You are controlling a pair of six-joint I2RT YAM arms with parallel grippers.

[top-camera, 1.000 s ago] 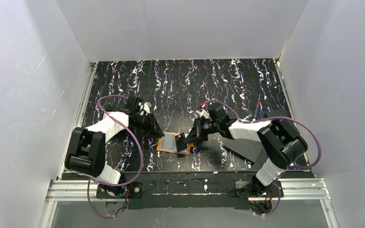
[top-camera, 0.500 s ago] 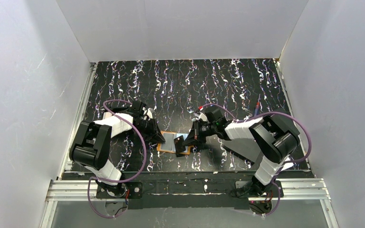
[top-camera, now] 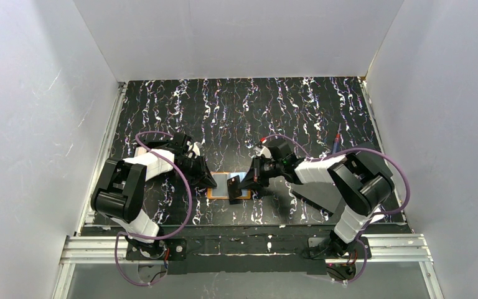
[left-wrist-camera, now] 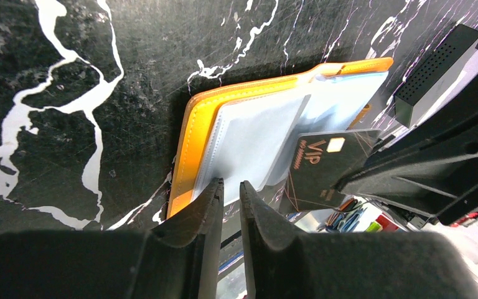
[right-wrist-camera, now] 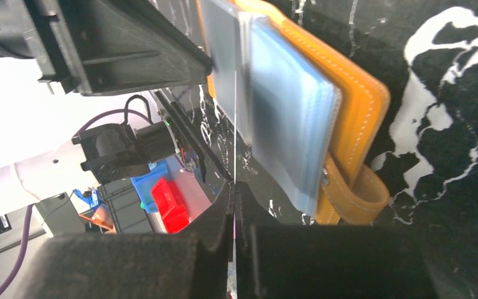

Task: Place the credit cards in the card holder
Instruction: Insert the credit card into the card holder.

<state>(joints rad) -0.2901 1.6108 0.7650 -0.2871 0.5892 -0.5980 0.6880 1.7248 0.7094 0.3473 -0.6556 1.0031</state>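
Here we are over the black marbled table (top-camera: 299, 112), and the action sits in the lower middle of the overhead frame. The card holder (top-camera: 221, 185) lies open and flat there, with its orange border showing around pale blue-grey sleeves. Both arms lean in on it from either side.

The left gripper (top-camera: 210, 182) comes in from the left, its tip right at the card holder's left edge. From its own camera, the fingers (left-wrist-camera: 202, 215) are drawn nearly together with only a thin slit between them. I cannot tell whether anything is caught in that slit. The fingertips sit at the bottom middle of that frame, right against the orange edge and the corner of a sleeve.

The right gripper (top-camera: 244, 182) is over the card holder's right half, and it is carrying something. It's a black card (left-wrist-camera: 320, 163) with "VIP" in gold lettering and a small pale chip. The card is tilted, and its free end lies over the sleeves in the left wrist frame.

The right wrist camera sees the card edge-on, as a thin line running up from the closed fingers (right-wrist-camera: 215, 212), which clamp it tight. To the right of that line is the stack of clear sleeves. Beyond them are the orange cover and its snap tab (right-wrist-camera: 356, 194), curling out at the lower right.
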